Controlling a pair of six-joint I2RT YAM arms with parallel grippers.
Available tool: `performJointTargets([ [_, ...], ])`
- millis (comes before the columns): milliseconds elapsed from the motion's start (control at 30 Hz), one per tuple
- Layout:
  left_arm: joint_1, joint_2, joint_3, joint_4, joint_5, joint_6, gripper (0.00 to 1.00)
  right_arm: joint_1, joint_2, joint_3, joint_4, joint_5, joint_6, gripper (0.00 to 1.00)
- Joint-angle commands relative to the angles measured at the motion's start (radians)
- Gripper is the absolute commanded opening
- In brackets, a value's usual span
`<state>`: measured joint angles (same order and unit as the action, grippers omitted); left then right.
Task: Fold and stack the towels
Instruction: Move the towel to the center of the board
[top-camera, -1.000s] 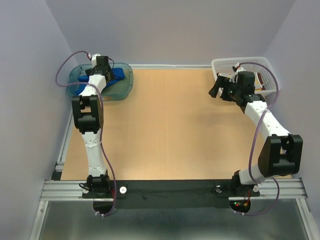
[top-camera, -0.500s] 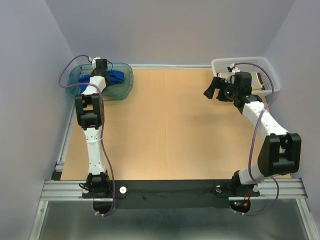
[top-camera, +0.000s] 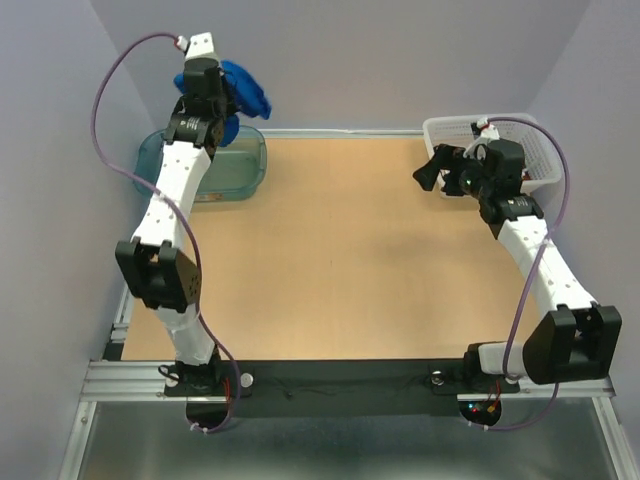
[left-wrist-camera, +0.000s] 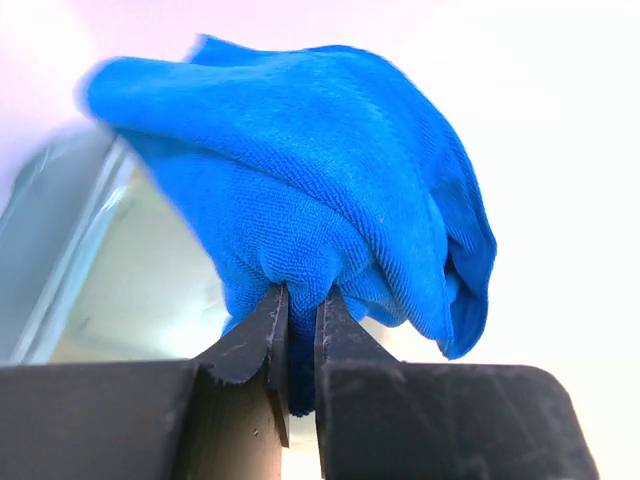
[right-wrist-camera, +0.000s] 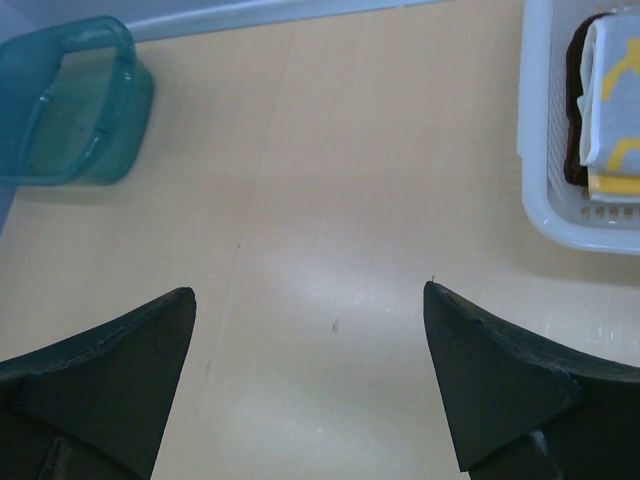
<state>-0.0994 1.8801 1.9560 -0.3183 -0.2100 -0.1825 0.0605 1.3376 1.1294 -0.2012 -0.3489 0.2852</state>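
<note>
The bright blue towel (top-camera: 247, 92) hangs bunched in the air above the teal tub (top-camera: 235, 178), pinched by my left gripper (top-camera: 212, 98). In the left wrist view the jaws of that gripper (left-wrist-camera: 302, 300) are shut on a fold of the blue towel (left-wrist-camera: 330, 170). My right gripper (top-camera: 437, 168) hovers open over the table beside the white basket (top-camera: 445, 128), nothing between its fingers (right-wrist-camera: 470, 380). A folded yellow-and-white towel (right-wrist-camera: 615, 100) lies in the basket (right-wrist-camera: 560, 215) on top of a dark brown towel (right-wrist-camera: 576, 90).
The teal tub (right-wrist-camera: 70, 110) at the back left corner looks empty. The wooden table (top-camera: 330, 260) is walled in at left, back and right. A metal rail runs along the near edge with both arm bases on it.
My left gripper closed on the blue towel in the tub and lifted it high above the tub. The right arm shifted slightly near the basket and stayed open.
</note>
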Motion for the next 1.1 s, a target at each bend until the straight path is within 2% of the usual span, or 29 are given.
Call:
performJointTargets([
  [0,-0.187,-0.203,0.003,-0.013,0.017,0.037,0.0,0.007,-0.087,0.038,0.019,-0.009,0.005,1.0],
  [167,-0.37,-0.38,-0.225,0.014,0.073,0.011,0.03,0.007,-0.179,0.027,-0.041,-0.009,-0.012,1.0],
  [200,-0.429,-0.404,-0.338,0.025,0.101,0.006,0.06,0.007,-0.19,0.024,-0.05,-0.012,-0.015,1.0],
  [267,-0.491,-0.47,-0.458,0.068,0.159,-0.011,0.09,0.006,-0.224,0.006,-0.072,-0.019,-0.023,1.0],
  [333,-0.583,-0.509,-0.646,0.097,0.185,-0.041,0.32,0.007,-0.241,-0.012,-0.089,-0.036,-0.024,1.0],
  [367,-0.609,-0.547,-0.708,0.116,0.182,-0.058,0.49,0.007,-0.255,-0.019,-0.107,-0.045,-0.032,1.0],
  [400,-0.634,-0.567,-0.765,0.119,0.179,-0.077,0.75,0.007,-0.259,-0.025,-0.118,-0.053,-0.037,1.0],
  [433,-0.689,-0.587,-0.867,0.122,0.158,-0.121,0.83,0.007,-0.264,-0.029,-0.13,-0.065,-0.041,1.0],
  [500,-0.73,-0.66,-1.003,0.13,0.138,-0.173,0.93,0.009,-0.267,-0.048,-0.165,-0.093,-0.058,1.0],
  [633,-0.767,-0.804,-1.184,0.163,0.147,-0.322,0.93,0.028,-0.23,-0.079,-0.224,-0.131,-0.08,0.97],
  [767,-0.767,-0.88,-1.278,0.173,0.1,-0.406,0.91,0.134,-0.154,-0.106,-0.25,-0.076,-0.081,0.95],
  [900,-0.749,-0.82,-1.258,0.159,0.009,-0.457,0.83,0.274,-0.031,-0.088,-0.245,0.004,-0.095,0.89],
  [1067,-0.602,-0.696,-1.244,0.286,0.111,-0.434,0.8,0.312,0.142,0.015,-0.233,0.094,-0.126,0.77],
])
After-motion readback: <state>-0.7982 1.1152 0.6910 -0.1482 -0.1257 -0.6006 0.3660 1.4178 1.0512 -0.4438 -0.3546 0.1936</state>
